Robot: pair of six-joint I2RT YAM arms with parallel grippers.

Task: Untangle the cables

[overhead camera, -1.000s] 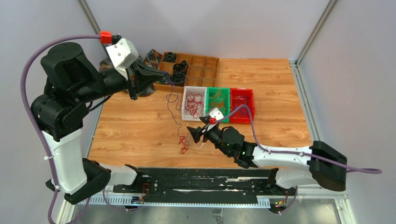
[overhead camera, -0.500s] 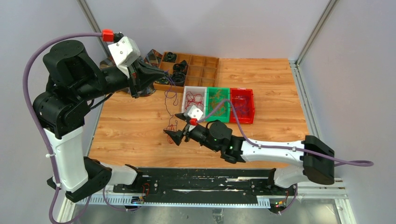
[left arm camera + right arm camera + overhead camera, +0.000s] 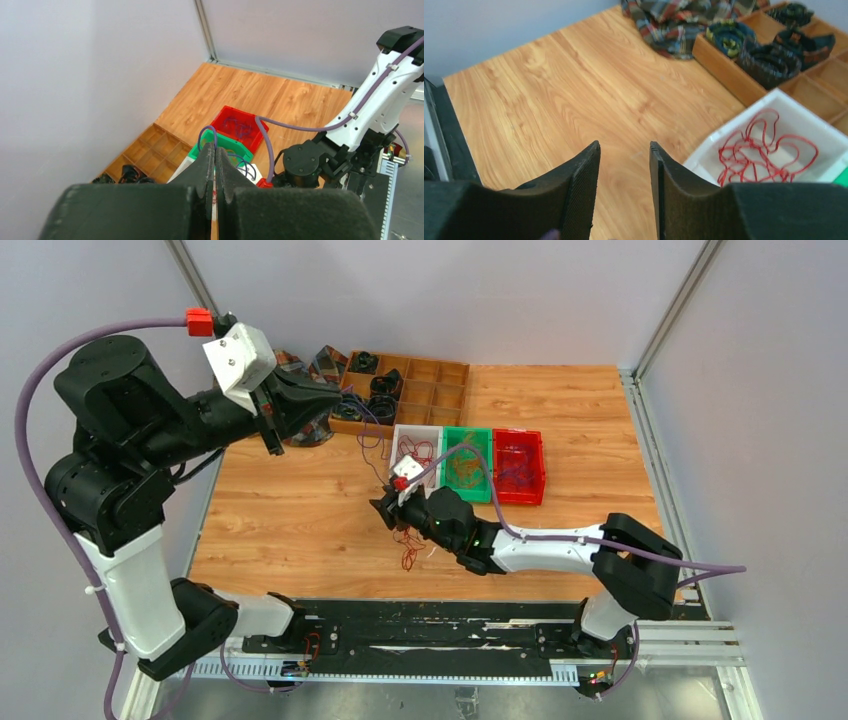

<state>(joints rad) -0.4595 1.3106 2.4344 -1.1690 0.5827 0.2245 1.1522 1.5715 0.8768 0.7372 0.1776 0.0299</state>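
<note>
We read the counter [image 3: 280, 500] as a sorting station. The wooden tray [image 3: 450, 395] runs along the far edge. Just in front of it, toward the middle, stand the white bin [image 3: 417, 428], green bin [image 3: 467, 430] and red bin [image 3: 541, 465] in a row, each apparently meant for one colour of cable.

The left arm [image 3: 130, 440] is raised high over the far left corner. We judge the height is there to draw one strand up and out of the knot. The left hand [image 3: 338, 398] is clamped fully closed on a purple-blue cable [image 3: 206, 128], which loops at the fingertips and hangs toward the middle of the counter.

The right hand [image 3: 624, 150] sits low, between the white bin and the near edge. Its jaws are partway apart with only bare wood showing between them, and we see nothing held.

The red cables [image 3: 408, 552] lie in a small tangle just on the near-edge side of that hand, close but outside its jaws. Whether the hanging strand ends in that tangle, we cannot tell.
</note>
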